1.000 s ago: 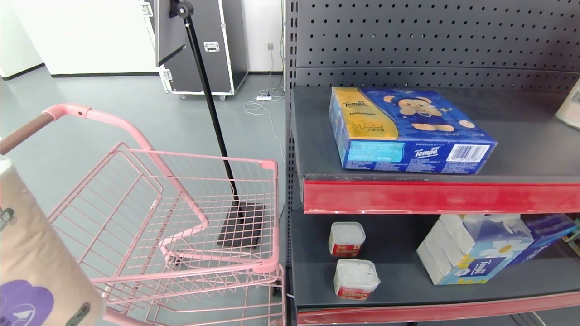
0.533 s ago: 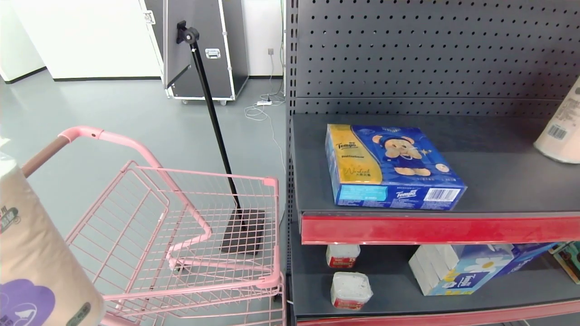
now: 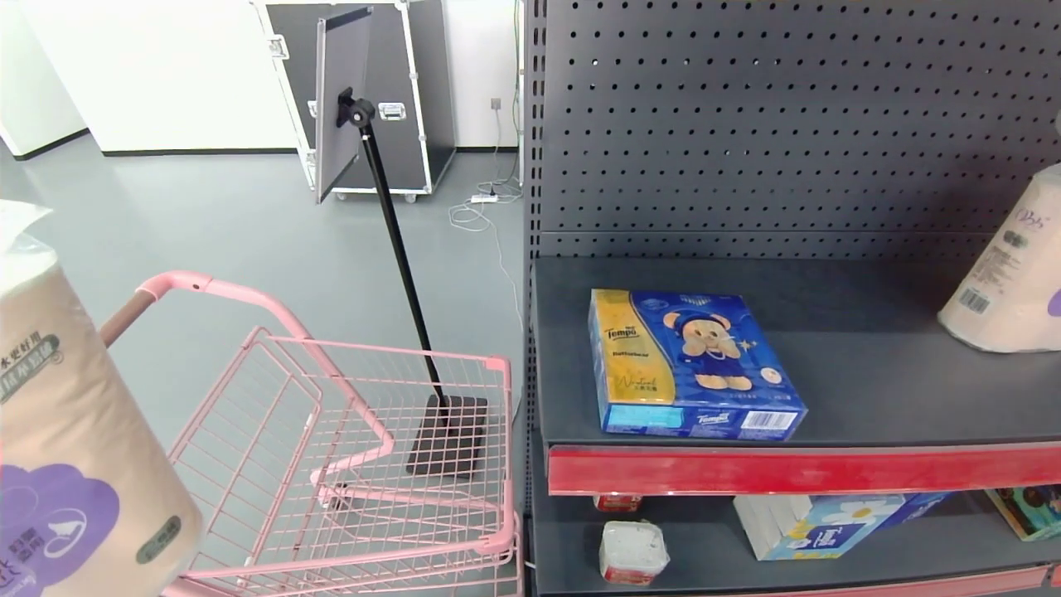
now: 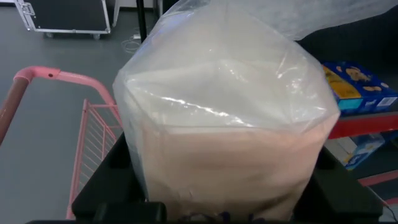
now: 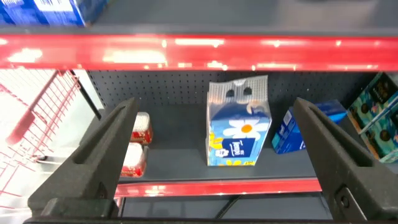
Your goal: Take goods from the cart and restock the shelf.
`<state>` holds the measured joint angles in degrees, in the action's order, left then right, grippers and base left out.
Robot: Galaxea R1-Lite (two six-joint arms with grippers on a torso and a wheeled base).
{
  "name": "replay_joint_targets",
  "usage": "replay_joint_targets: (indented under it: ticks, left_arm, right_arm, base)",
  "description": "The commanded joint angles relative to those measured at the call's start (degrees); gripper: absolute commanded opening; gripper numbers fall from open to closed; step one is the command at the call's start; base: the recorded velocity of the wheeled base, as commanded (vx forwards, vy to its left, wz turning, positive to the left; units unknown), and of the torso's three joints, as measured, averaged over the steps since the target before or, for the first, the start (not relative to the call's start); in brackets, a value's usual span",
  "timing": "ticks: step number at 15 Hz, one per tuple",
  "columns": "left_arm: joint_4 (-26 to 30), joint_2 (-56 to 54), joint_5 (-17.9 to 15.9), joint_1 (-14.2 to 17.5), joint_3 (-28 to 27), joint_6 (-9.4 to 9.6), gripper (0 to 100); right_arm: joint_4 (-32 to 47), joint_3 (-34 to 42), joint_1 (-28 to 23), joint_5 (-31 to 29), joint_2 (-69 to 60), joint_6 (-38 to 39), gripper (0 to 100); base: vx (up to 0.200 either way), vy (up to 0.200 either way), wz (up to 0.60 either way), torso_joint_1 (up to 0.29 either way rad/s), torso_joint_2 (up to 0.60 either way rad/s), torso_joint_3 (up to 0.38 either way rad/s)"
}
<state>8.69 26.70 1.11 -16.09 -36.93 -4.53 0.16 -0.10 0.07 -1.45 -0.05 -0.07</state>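
A big plastic-wrapped pack of paper rolls [image 3: 75, 431] hangs at the near left, beside the pink wire cart [image 3: 390, 361]. My left gripper [image 4: 217, 186] is shut on this pack [image 4: 224, 124], black fingers [image 4: 102, 186] pressing its sides. The cart basket looks bare. On the dark upper shelf [image 3: 870, 390] lies a blue tissue box [image 3: 688, 365], and a second roll pack [image 3: 1007, 282] stands at its right end. My right gripper [image 5: 211, 149] is open below the red shelf edge [image 5: 199, 50], facing the lower shelf with nothing between its fingers.
The lower shelf holds a blue-and-white tissue pack [image 5: 239, 121], blue boxes [image 5: 305, 127] and two small tubs [image 5: 135, 143]. A black pole stand [image 3: 398, 249] with a panel rises behind the cart. A black flight case [image 3: 414, 91] stands on the grey floor.
The whole head picture has slid downward, so the camera moved upward. The roll pack at the left now shows higher in the picture, more of its top visible.
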Motion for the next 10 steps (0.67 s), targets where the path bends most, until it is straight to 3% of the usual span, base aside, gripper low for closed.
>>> replay_joint_targets:
  ticks: [1,10]
  left_arm:
    - [0.01,0.81,0.03,0.01,0.01,-0.04,0]
    - [0.10,0.81,0.12,0.01,0.01,0.23,0]
  right_arm:
    - [0.02,0.01,0.01,-0.04,0.05,-0.01,100]
    - [0.02,0.01,0.01,-0.04,0.05,-0.01,100]
  base:
    - [0.000,0.000,0.00,0.173,-0.42,-0.276]
    - [0.000,0.000,0.00,0.158,-0.38,-0.226]
